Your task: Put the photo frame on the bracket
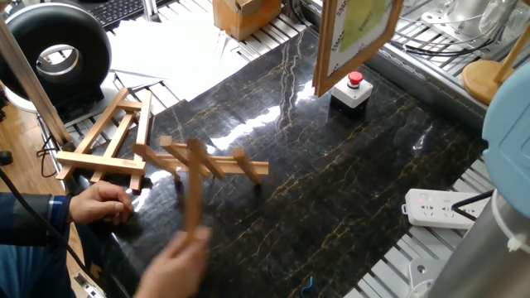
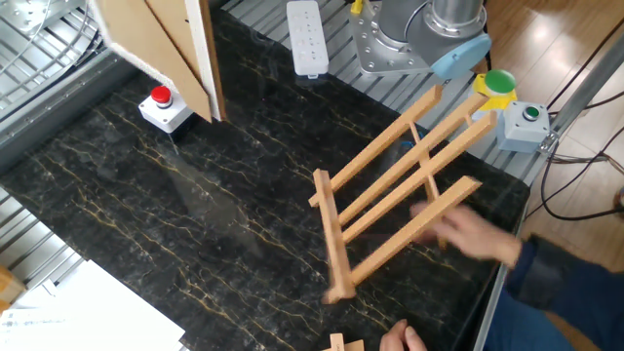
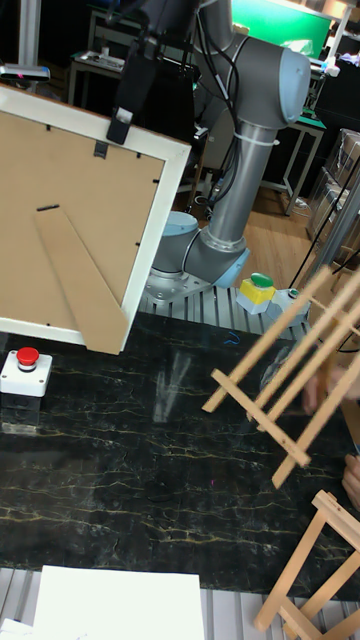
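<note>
The photo frame hangs above the table's far side with its brown back and prop facing the tall fixed view. Its light-wood front with the yellow-green panel shows in one fixed view, and its back in the other. My gripper is shut on the frame's top edge. The bracket stands tilted near the table's front. Its ledge bar is low and its slats slope upward, and a person's blurred hand holds it. The bracket lies well to the side of the frame and below it.
A smaller A-shaped easel lies at the table's edge beside the person's other hand. A red button box sits under the hanging frame. A white power strip, a green button and the arm's base line the table's side.
</note>
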Controlling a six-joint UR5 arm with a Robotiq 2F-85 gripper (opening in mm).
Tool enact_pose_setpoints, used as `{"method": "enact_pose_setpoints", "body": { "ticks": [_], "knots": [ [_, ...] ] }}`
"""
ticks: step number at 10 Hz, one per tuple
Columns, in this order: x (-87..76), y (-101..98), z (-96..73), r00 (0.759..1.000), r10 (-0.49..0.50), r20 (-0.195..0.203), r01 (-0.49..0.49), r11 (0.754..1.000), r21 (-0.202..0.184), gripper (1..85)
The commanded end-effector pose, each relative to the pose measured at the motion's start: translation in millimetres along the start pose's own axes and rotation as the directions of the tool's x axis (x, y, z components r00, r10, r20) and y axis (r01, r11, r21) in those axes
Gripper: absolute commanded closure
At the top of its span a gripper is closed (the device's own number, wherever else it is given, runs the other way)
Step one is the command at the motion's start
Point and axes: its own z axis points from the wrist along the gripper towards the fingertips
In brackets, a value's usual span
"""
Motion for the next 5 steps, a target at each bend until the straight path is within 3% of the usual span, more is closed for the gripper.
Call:
{"method": "enact_pose_setpoints", "body": {
  "ticks": [1, 3, 5],
  "knots": [
    [-12.3, -5.1, -0.4, 0.975, -0.213, 0.060, 0.212, 0.977, 0.032, 84.7],
    [-20.1, 4.0, -5.2, 0.942, -0.320, 0.104, 0.320, 0.947, 0.024, 84.7],
    [-21.3, 8.5, -6.5, 0.908, -0.404, 0.113, 0.404, 0.914, 0.021, 84.7]
  ]
}}
